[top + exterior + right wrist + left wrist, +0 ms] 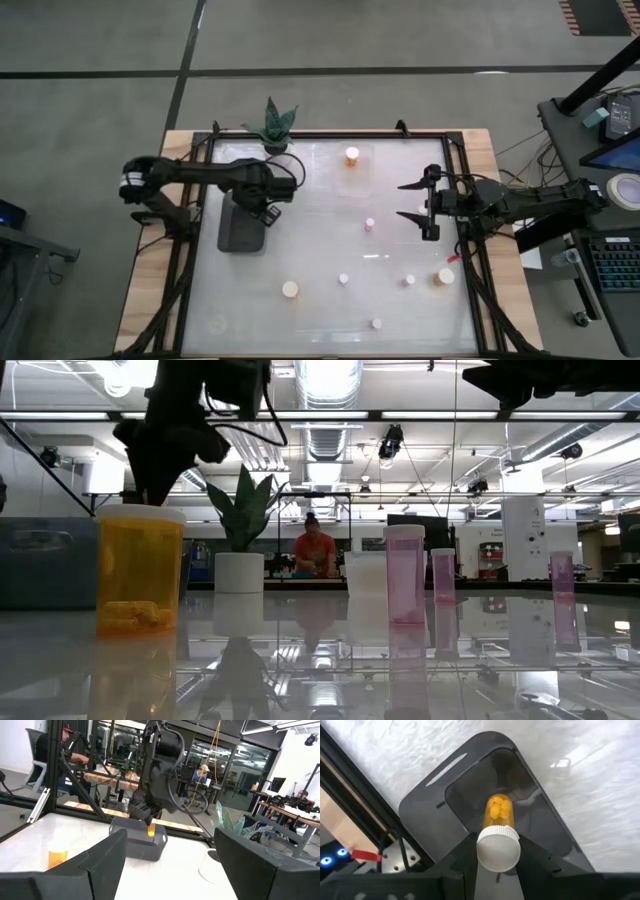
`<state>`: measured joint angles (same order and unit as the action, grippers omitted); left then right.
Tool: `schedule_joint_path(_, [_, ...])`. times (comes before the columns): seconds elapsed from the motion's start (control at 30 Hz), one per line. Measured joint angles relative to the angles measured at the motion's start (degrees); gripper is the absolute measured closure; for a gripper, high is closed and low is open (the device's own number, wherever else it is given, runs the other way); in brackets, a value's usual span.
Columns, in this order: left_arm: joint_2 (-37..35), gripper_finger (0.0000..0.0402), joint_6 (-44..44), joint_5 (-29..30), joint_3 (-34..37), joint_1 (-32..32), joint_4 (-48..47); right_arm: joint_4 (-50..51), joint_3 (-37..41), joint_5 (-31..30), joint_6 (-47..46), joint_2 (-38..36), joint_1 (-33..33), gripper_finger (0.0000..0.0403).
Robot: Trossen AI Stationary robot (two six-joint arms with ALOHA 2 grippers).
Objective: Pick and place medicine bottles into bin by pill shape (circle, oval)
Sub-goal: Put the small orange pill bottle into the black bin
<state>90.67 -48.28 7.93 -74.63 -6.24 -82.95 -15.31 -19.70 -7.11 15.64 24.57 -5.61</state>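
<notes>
— What's your left claw [498, 851] doing?

— It's clamped on an orange bottle [498, 827], cap toward me, hanging right above the dark bin [470, 780] at the left of the bench [330, 240].

— So what could go wrong?

— Judging from here, the bottle hangs near the bin's close wall. If I let go without lowering, it may hit the rim, bounce and roll out onto the bench. It's also tilted, so it will probably land on its side; fine inside the bin, bad outside it.

— And sorting?

— The pills look like yellow lumps; whether they are round or oval I can't tell. A wrong shape in this bin is the quiet mistake.

— Further right?

— The loose bottles [290, 289] stand scattered, well apart, and one orange one [352, 155] stands at the back, near the plant [270, 125]. Swinging back carelessly, I might tip the nearest.

— Your right claw [410, 200]?

— Fingers apart, empty, waiting above the bench's right side. It has small pink bottles [369, 224] near it; a low sweep would knock them over.
</notes>
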Motion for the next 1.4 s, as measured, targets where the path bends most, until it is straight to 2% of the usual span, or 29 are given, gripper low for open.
schedule_joint_path(0.27, [3.7,0.0311,4.2,0.1,0.0,-1.8,0.8,0.0,0.0,0.0,0.0,0.0,0.0,0.0115])
schedule_joint_path(0.67, [3.8,0.0311,5.2,1.9,0.2,-2.6,2.1,0.1,0.0,0.0,0.0,0.0,0.0,0.0115])
schedule_joint_path(0.97, [3.2,0.0311,5.2,1.5,5.2,-2.6,4.5,0.1,0.0,0.0,0.0,0.0,0.0,0.0115])
schedule_joint_path(1.4, [3.0,0.0311,4.0,1.2,8.8,-2.7,6.6,0.2,0.0,0.0,0.2,0.0,0.0,0.0115])
